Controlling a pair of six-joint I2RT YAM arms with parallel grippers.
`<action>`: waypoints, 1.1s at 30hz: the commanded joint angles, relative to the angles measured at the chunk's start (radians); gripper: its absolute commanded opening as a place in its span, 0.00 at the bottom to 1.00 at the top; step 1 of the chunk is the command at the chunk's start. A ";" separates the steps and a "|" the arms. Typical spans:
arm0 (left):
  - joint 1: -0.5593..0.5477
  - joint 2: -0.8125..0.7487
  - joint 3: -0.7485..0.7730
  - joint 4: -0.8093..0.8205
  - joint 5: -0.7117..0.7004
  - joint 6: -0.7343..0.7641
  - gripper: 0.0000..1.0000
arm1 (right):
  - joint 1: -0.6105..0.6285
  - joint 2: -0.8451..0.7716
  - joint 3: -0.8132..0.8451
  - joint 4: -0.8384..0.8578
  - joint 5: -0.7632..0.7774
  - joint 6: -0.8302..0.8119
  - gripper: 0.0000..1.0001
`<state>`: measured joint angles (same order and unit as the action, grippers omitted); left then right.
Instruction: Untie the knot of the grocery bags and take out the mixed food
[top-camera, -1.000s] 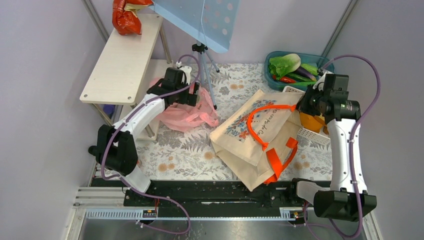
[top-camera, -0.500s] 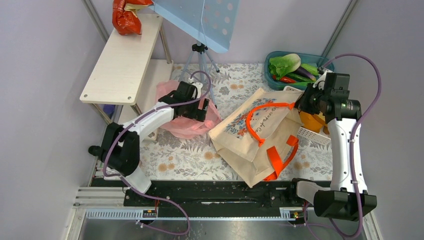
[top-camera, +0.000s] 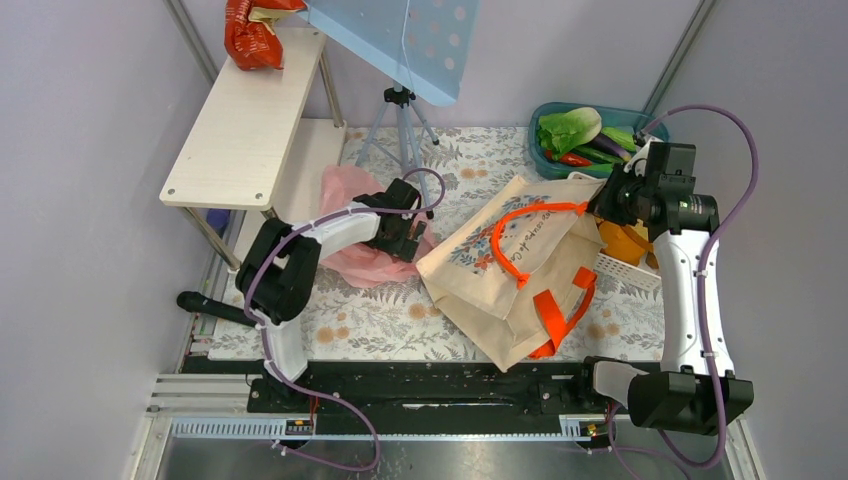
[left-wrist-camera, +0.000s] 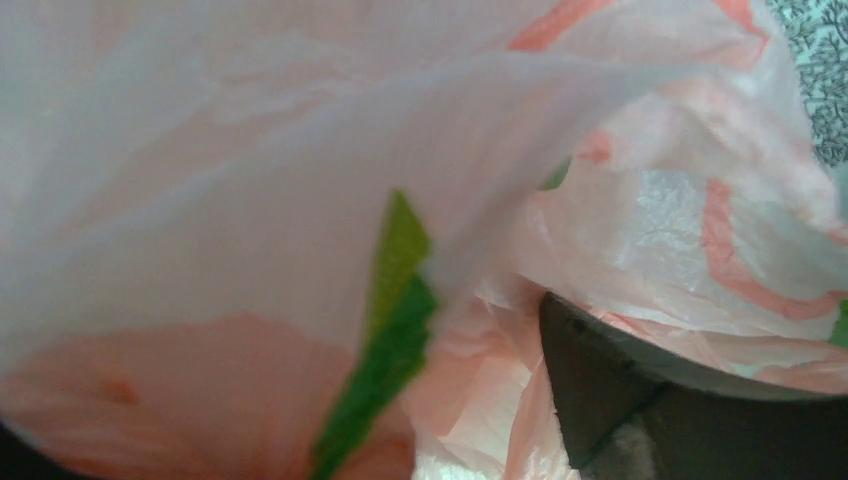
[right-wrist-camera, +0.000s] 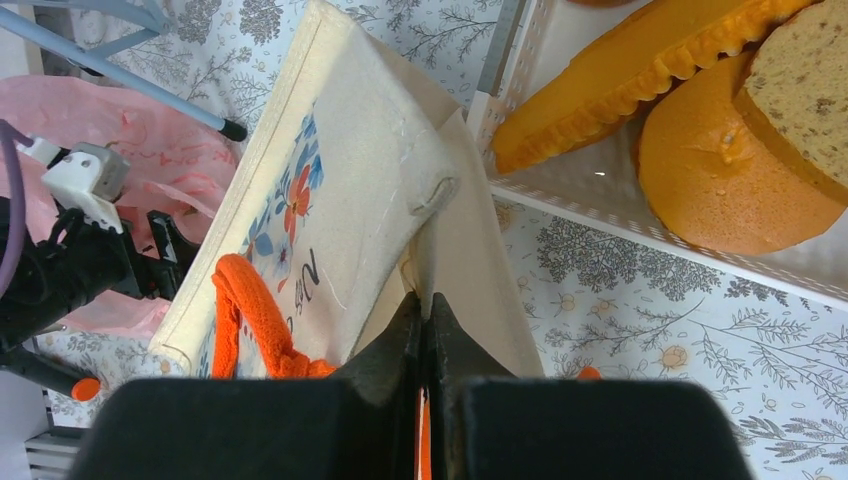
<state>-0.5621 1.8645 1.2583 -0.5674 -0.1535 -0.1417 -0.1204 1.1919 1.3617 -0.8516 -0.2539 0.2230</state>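
Pink bag (top-camera: 352, 232) lies crumpled on the left of the patterned surface (top-camera: 390, 310), beside the white shelf (top-camera: 245, 105), and that is where we find the task's thing. Nearest to us, the beige tote (top-camera: 510, 270) with orange handles (top-camera: 545, 300) sprawls across the middle, tilted. Our left gripper (top-camera: 408, 238) sits low against the right side of the bag; from the wrist we see thin pink film pressed all round the camera, one dark finger (left-wrist-camera: 640, 400) at the lower right, and a green strip (left-wrist-camera: 390, 330) showing through the plastic. Its jaws stand spread wide, and film lies between them. Our right gripper (right-wrist-camera: 425, 320) is beside the tote's upper right corner, its jaws clenched; tote cloth is pinched between them. Just beyond it a white basket (right-wrist-camera: 640, 210) holds orange and brown bread pieces (right-wrist-camera: 730, 160). Farther back, a tripod (top-camera: 400, 140) stands behind the bag, and a teal tray (top-camera: 545, 110) with green vegetables (top-camera: 570, 128) sits at the far right. A red bag (top-camera: 250, 35) rests on the shelf's far end.
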 joint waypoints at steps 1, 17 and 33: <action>-0.005 0.019 0.052 -0.017 -0.048 -0.021 0.75 | 0.015 -0.008 0.040 0.074 -0.007 0.024 0.00; -0.005 -0.351 0.128 -0.036 0.061 -0.043 0.00 | 0.251 0.115 0.254 -0.036 0.301 -0.020 0.00; -0.005 -0.772 0.201 -0.142 0.100 0.002 0.00 | 0.472 0.367 0.338 0.198 0.530 0.146 0.00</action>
<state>-0.5648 1.1641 1.4460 -0.7193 -0.0978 -0.1291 0.3023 1.5333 1.6398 -0.8070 0.2382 0.2951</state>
